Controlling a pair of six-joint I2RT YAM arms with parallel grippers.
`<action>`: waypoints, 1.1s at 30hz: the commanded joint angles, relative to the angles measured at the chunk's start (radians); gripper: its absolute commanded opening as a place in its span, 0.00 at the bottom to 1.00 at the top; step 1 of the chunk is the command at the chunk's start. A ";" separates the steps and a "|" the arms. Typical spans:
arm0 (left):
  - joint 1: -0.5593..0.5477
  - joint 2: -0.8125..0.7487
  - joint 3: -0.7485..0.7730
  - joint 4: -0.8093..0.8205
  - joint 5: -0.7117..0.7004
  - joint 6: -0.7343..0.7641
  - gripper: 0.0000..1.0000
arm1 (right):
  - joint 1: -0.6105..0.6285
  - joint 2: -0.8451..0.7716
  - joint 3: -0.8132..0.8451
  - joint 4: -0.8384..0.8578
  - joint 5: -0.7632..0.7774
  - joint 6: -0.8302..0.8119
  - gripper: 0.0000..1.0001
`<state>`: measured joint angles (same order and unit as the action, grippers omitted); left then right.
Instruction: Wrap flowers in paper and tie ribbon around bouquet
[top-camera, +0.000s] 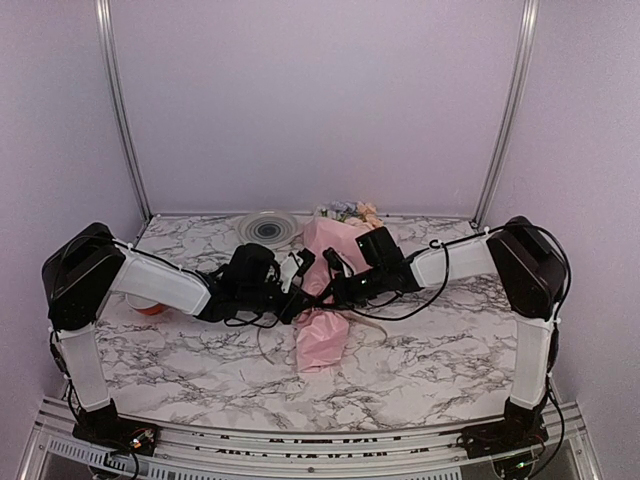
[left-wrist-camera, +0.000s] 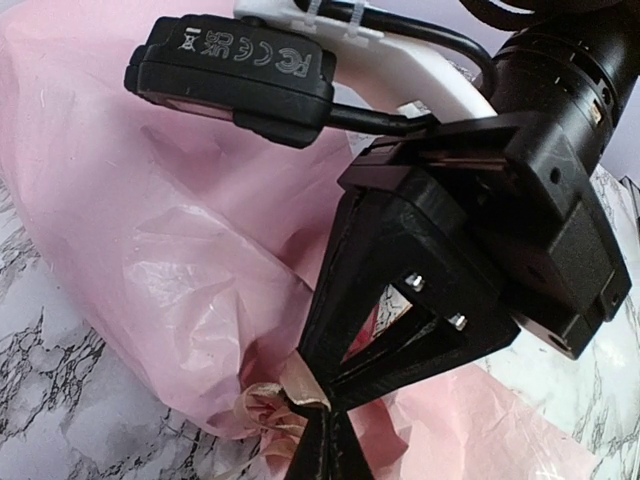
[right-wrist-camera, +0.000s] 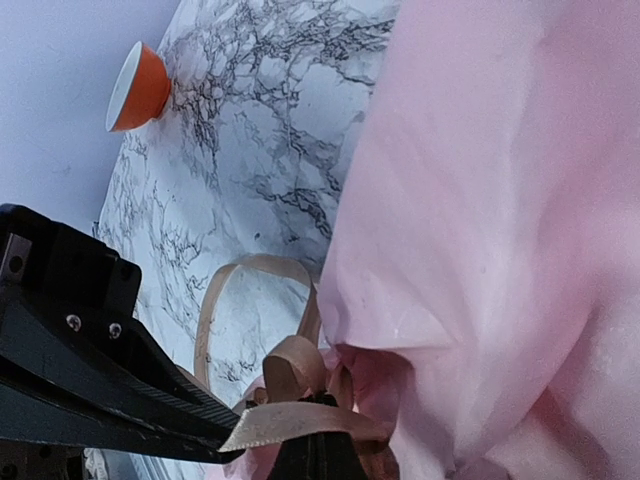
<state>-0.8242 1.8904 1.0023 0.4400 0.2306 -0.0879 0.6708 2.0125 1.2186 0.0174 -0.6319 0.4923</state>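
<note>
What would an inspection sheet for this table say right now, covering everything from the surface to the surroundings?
Surface: marbled white table with dark veins.
Job's things: the bouquet lies mid-table in pink paper, with the flowers at its far end; the ribbon is gathered at its narrow waist.
Clutter: small orange-red object at the left; ringed plate at the back.
Grippers: left gripper and right gripper are both shut on the ribbon.
Cables: black cables run along the arms.
Surroundings: plain lilac walls and metal posts.

Pink paper bouquet (top-camera: 318, 345) lying mid-desk, flowers (top-camera: 346, 212) toward the far edge; tan ribbon (right-wrist-camera: 292, 368) looped at its pinched waist.
</note>
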 joint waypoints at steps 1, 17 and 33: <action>-0.008 0.029 -0.030 0.062 0.022 -0.014 0.00 | -0.004 0.011 0.002 0.055 0.022 0.039 0.00; -0.013 0.088 -0.024 0.060 -0.036 0.003 0.00 | -0.014 -0.061 -0.052 0.032 -0.018 0.040 0.06; -0.013 0.086 -0.027 0.058 -0.059 0.001 0.00 | -0.089 -0.070 0.191 -0.360 -0.121 -0.280 0.09</action>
<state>-0.8333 1.9614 0.9840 0.4755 0.1925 -0.0898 0.6277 1.8881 1.2530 -0.2367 -0.7265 0.3519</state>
